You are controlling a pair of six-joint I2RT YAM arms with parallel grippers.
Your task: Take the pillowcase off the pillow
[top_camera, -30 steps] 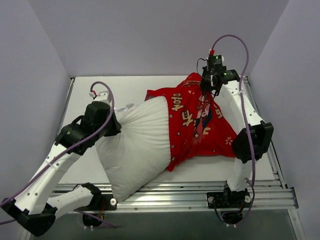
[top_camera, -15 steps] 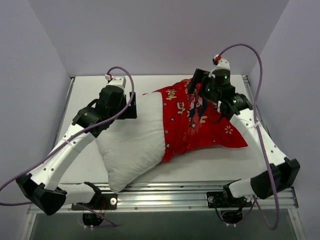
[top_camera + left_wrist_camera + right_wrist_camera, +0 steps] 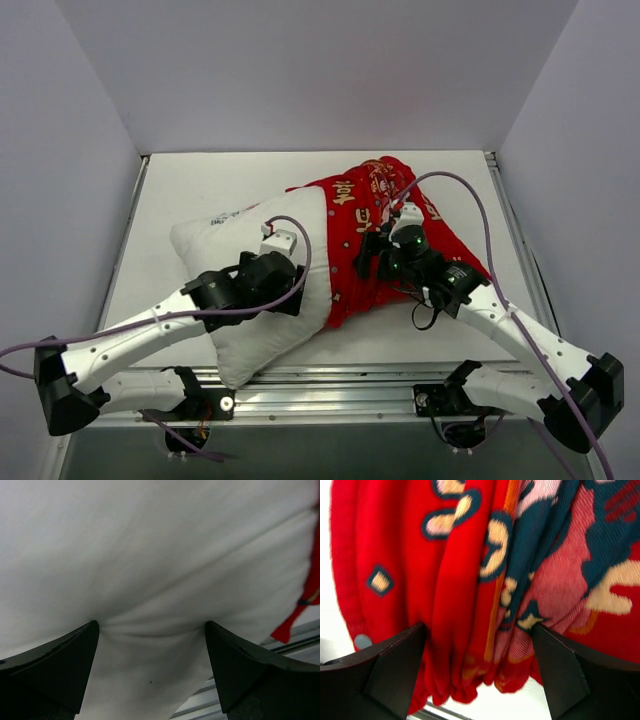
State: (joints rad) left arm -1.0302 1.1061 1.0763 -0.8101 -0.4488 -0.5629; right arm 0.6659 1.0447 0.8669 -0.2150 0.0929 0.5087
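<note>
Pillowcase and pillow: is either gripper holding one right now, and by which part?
Nothing is held. The left gripper is open, its jaws astride white fabric of the pillow; the right gripper is open astride bunched folds of the pillowcase.

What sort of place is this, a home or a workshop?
Probably a robot test booth, not a home: a white table boxed in by blank walls, two robot arms bolted to a metal rail at its near edge, and a pillow partly in a red pillowcase to work on.
</note>
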